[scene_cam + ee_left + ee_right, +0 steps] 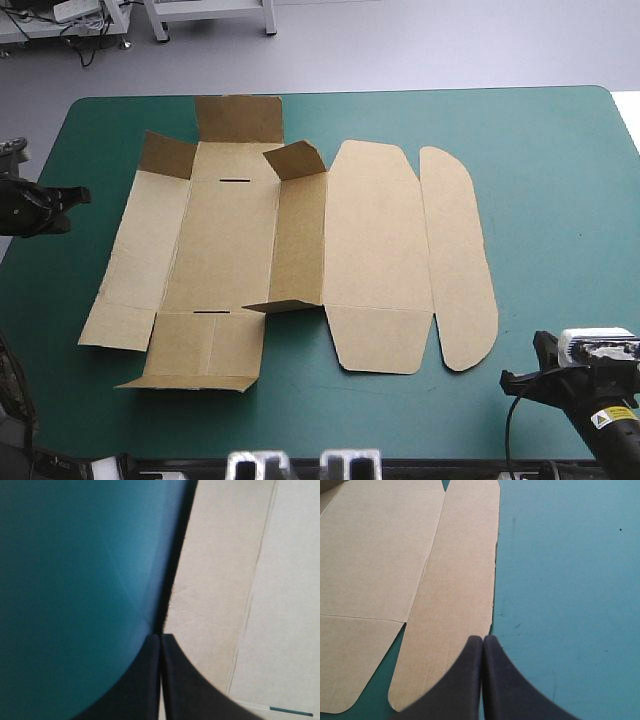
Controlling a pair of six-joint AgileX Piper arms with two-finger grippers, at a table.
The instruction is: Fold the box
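While the flat brown cardboard box sheet (250,250) is lying spread on the teal-green table cover (560,200), reaching from the centre of the high view toward 9 o'clock, most of its panels are resting flat. Two small flaps at its far end, toward 11 o'clock, are standing tilted up, and a small flap at its near end is lifting slightly. Its long rounded flap is lying flat on the 3 o'clock side. The left gripper of two black fin-shaped fingers (70,197) is hanging at 9 o'clock, near the box's left edge but apart from it. The right gripper of the same black fingers (525,378) is sitting at 5 o'clock, apart from the rounded flap.

In the left wrist view, taking the way the fingers point as 12 o'clock, the left gripper (161,636) is showing its fingers pressed together in one pointed arch, with nothing between them. The box (220,580) is filling the side from 12 to 3 o'clock, its edge running ahead from the tip over a dark shadow, and the cover (75,580) is filling the 9 o'clock side.

In the right wrist view the right gripper (483,637) is likewise showing its fingers meeting at the tip, gripping nothing. The box (395,555) is lying from 9 to 12 o'clock, its rounded flap just beside the tip, and the cover (570,580) is spreading toward 3 o'clock.
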